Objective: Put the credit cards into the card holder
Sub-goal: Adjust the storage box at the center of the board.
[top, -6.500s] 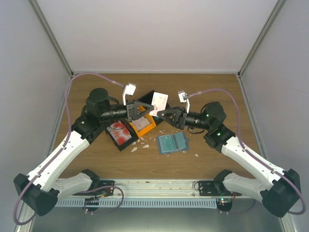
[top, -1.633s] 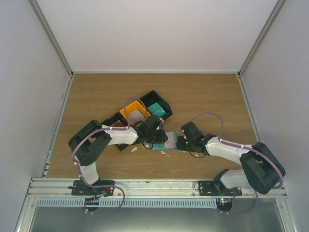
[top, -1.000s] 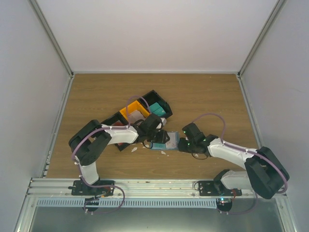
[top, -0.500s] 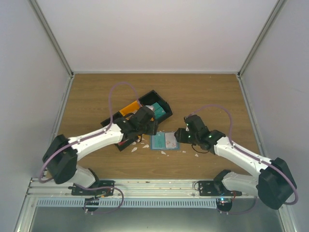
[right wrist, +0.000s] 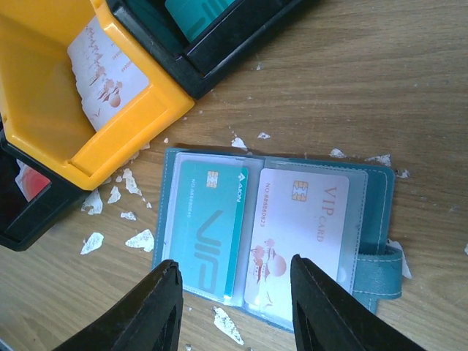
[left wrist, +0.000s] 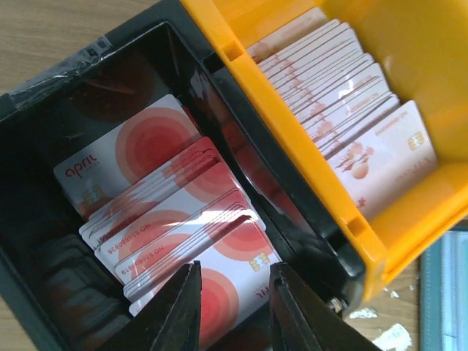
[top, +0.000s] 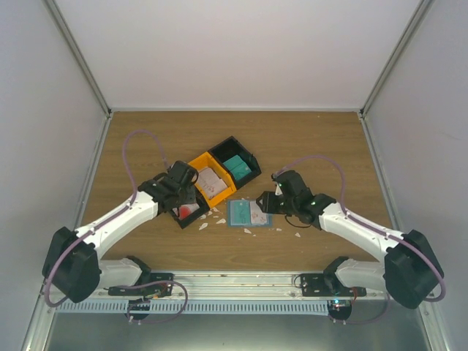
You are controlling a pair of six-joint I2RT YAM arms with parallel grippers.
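The teal card holder (right wrist: pixel 374 212) lies open, flat, lower centre, sleeving a teal card (right wrist: pixel 208 219) and a white VIP card (right wrist: pixel 300 234). Red-and-white credit cards (left wrist: pixel 175 219) stand stacked in a black bin (left wrist: pixel 44 131).

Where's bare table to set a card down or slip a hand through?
Bare wood: the far table strip between the black bin and back wall, and the near strip between the card holder and front rail. Crowded: around the orange bin, white scraps and holder.

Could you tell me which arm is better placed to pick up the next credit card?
Left: the left gripper hangs open directly over the credit cards in the black bin, while the right gripper is over the card holder.
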